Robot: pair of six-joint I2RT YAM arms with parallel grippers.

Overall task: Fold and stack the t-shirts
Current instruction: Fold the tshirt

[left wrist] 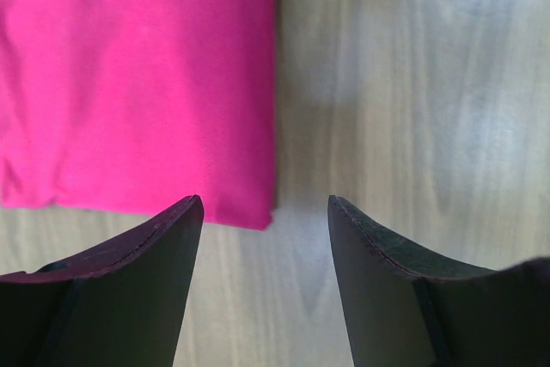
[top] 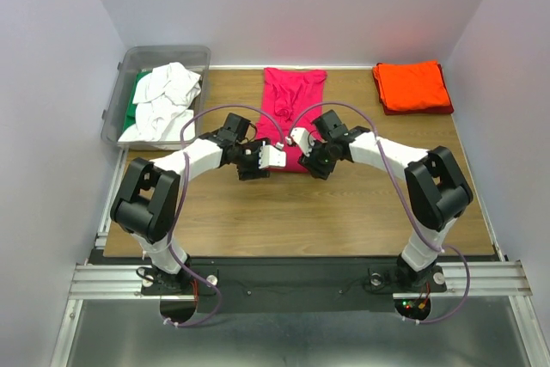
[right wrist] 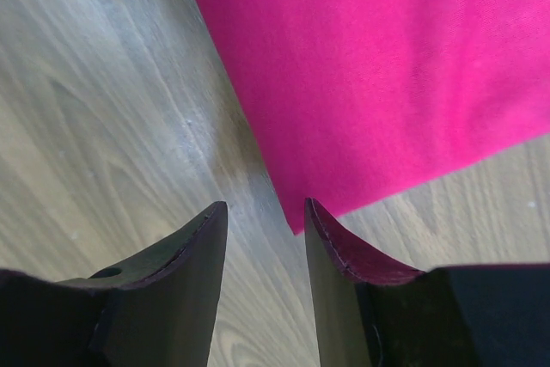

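Top view: magenta tee (top: 292,100) folded into narrow strip, top centre of table (top: 344,212). Orange-red tee (top: 412,86) folded, upper right. White tee (top: 168,96) heaped in bin (top: 163,53), upper left. Left gripper (top: 277,158) and right gripper (top: 298,138) at strip's lower end.

Left wrist: left gripper (left wrist: 265,202) spread, empty. Magenta tee (left wrist: 137,75) upper left, corner above gap.

Right wrist: right gripper (right wrist: 265,203) parted, gap narrower, holding nothing. Magenta tee (right wrist: 387,66) upper right, corner between tips.

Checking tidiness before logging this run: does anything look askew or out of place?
Mostly the crumpled white t-shirts: they heap over a green t-shirt in the clear grey plastic bin, seemingly spilling over its near rim. The magenta-pink folded t-shirt is rumpled in its middle; the orange-red folded t-shirt lies neat.
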